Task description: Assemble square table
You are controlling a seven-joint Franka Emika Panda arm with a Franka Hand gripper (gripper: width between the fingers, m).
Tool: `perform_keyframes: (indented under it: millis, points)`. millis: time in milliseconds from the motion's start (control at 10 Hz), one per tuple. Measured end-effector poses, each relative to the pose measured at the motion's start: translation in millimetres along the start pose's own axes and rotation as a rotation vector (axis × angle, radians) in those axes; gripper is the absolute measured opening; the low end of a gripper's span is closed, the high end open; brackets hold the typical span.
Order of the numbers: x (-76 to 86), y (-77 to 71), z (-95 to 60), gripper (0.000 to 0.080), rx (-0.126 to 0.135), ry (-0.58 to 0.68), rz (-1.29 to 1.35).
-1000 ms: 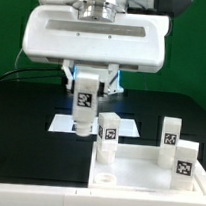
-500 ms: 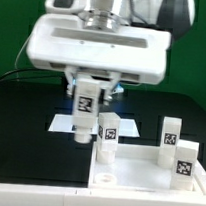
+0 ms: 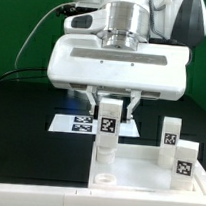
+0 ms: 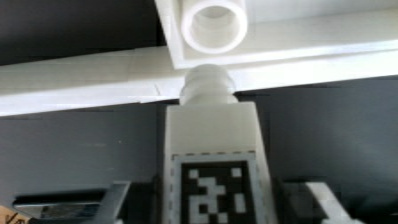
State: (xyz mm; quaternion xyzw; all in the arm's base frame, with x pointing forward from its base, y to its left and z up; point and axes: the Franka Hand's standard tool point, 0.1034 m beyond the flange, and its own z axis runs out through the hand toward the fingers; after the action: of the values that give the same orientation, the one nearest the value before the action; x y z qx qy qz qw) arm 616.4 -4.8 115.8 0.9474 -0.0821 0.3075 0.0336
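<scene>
The square table's slab (image 3: pixel 146 167) is a white plastic plate lying flat at the near side of the black worktop (image 3: pixel 24 125), with a round hole (image 3: pixel 103 177) in its corner. The tool (image 3: pixel 108 116) grips one chunky white tagged leg (image 3: pixel 107 126) upright; half a second ago it hung further toward the exterior view's left, and now sits seemingly above that hole. Three legs (image 3: pixel 178 147) stand on the slab.

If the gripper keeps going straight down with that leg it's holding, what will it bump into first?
Most likely the square tabletop. The gripper holds a white leg upright, and the leg's tip hangs near the round corner hole. In the wrist view it looks slightly short of the hole, so it may touch the rim; depth is unclear.
</scene>
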Motion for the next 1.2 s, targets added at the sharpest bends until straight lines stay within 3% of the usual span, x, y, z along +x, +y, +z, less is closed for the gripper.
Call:
perform_keyframes:
  millis: [500, 900, 1200]
  points:
    - [-8.2, 5.0, 9.4, 0.0284, 0.007, -0.039, 0.017]
    - [-14.7, -3.8, 26.2, 0.0284, 0.009, -0.055, 0.007]
    - [-17.6, -9.9, 29.0, 0.0284, 0.015, -0.065, 0.002]
